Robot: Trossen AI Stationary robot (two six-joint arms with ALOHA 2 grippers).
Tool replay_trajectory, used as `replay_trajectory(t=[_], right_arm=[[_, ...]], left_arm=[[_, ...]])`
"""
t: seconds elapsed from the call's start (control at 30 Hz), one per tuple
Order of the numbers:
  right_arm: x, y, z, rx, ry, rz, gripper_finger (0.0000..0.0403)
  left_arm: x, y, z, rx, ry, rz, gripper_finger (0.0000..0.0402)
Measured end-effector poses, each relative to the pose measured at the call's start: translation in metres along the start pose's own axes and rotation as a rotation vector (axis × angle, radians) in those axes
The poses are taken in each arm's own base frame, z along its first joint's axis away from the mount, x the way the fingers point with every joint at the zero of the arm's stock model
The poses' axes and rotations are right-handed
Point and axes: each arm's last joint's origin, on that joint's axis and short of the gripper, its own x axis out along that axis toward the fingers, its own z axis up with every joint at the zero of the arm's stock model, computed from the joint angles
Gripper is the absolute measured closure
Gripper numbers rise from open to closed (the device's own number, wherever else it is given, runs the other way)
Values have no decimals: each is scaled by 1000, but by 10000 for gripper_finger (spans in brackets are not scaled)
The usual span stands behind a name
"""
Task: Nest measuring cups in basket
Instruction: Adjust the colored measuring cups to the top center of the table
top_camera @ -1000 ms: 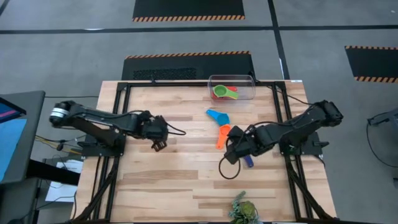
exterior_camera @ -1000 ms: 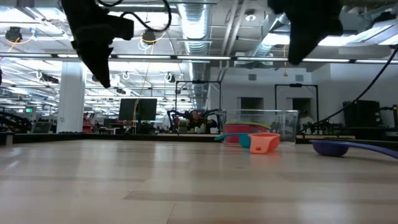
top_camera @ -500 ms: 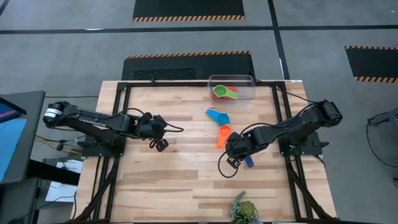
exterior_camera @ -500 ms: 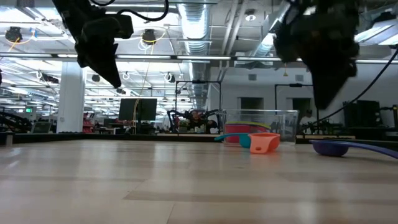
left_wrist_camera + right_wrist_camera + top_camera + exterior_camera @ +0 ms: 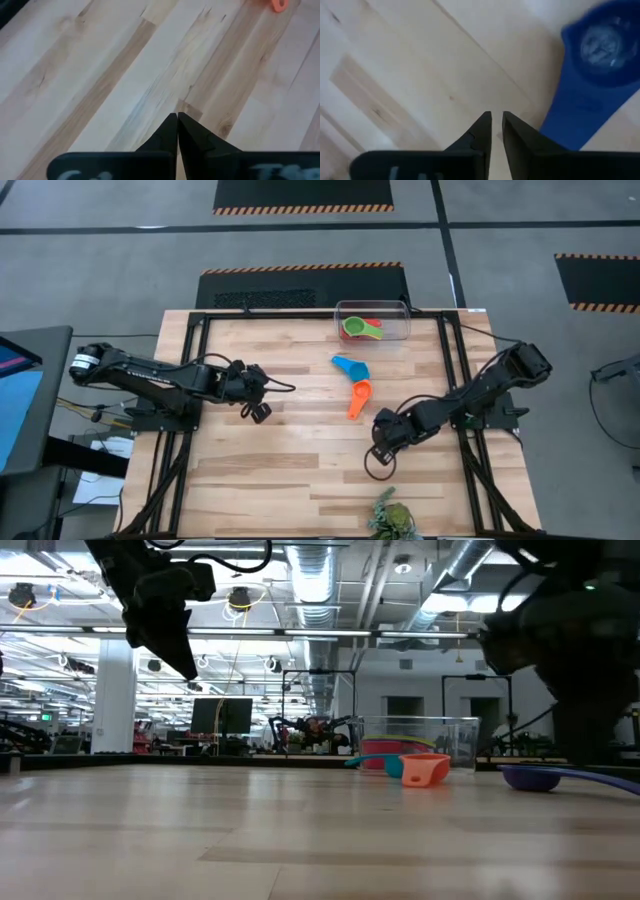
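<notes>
**Right beside my right fingers: the dark blue cup**

Right gripper (image 5: 496,131) hangs low over the table (image 5: 300,450), jaws drawn narrow with only a thin slit between them, holding nothing. The dark blue cup (image 5: 590,75) lies on the wood just beside my fingertips, off to one side rather than between them. Its handle runs back toward me and the bowl sits at the far end. I judge I must shift sideways and open before I can take that handle (it is a flat, thin target). My left gripper (image 5: 258,411) waits shut, well apart across the table. The basket (image 5: 373,321) stands at the far edge with green and red cups inside.
</notes>
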Motion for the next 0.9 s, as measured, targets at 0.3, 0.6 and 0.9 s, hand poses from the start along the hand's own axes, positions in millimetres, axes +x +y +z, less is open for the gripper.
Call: replay_trajectory(t=[0.3, 0.6, 0.9], right_arm=[[11, -7, -14, 2, 15, 7, 377], [13, -28, -8, 19, -23, -184, 384], [12, -48, 37, 40, -111, -227, 397]], left_arm=[[0, 0, 1, -2, -20, 20, 401], [0, 0, 1, -3, -23, 19, 401], [0, 0, 1, -3, -23, 20, 401]])
